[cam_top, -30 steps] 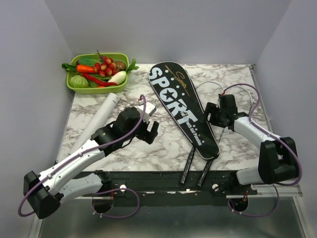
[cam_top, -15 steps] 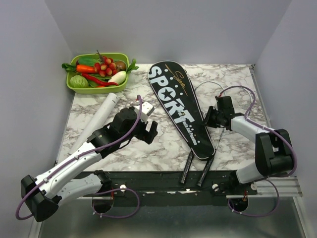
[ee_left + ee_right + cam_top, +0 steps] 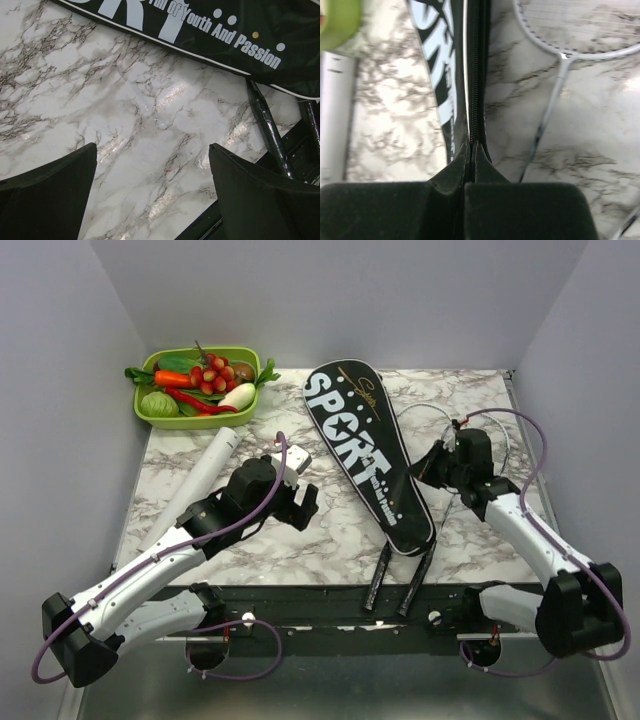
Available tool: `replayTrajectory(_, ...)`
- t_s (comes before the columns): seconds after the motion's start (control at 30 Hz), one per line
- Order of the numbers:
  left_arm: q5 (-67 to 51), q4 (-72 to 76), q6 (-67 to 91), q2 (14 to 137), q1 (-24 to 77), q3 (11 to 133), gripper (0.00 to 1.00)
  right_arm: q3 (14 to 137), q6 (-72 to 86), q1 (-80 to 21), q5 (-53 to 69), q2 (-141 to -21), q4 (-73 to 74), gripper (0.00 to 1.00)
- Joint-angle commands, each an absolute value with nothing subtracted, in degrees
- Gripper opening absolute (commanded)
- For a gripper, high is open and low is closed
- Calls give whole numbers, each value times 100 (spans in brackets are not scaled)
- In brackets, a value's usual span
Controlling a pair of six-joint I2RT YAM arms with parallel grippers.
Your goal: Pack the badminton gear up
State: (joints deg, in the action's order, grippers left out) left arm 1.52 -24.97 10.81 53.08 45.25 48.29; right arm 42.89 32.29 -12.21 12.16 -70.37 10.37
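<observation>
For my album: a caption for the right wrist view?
Right gripper pinches the black bag by its edge beside a silver racket.

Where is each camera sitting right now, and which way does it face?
Top external: above and behind the arm bases, looking down at the table; both arms, left gripper and right gripper show.
Left wrist: low over the table, facing the bag and racket handles; its open fingers frame the view.
Right wrist: low, looking along the bag zip edge, gripper shut on it.
Shared: all three show the bag.
</observation>
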Motion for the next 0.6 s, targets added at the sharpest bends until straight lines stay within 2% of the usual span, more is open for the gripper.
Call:
replayTrajectory(0.0, 290, -2417, 1107, 5177, 4553, 4781, 99, 4368, 4270, -1616, 1126, -6356, 1081, 1)
replayTrajectory(0.1, 299, -2400, 1116, 5124, 4553, 4764, 99, 4220, 4938, -2222, 608, -6039, 932, 1)
replayTrajectory(0.27, 334, -2347, 1125, 5019, 4553, 4737, 99, 3754, 6455, -3847, -1114, -6029, 363, 0)
replayTrajectory(0.37, 387, -2320, 1125, 4975, 4544, 4711, 99, 3682, 7178, -4595, -1659, -6651, 54, 1)
replayTrajectory(0.4, 413, -2329, 1125, 4975, 4553, 4702, 99, 3804, 7250, -4745, -1739, -7193, -121, 1)
replayTrajectory(0.53, 518, -2338, 1125, 4948, 4553, 4676, 99, 4552, 7269, -5080, -1644, -8215, -70, 56)
replayTrajectory(0.57, 562, -2338, 1116, 4948, 4553, 4658, 99, 4648, 7190, -5089, -1696, -8253, -62, 62)
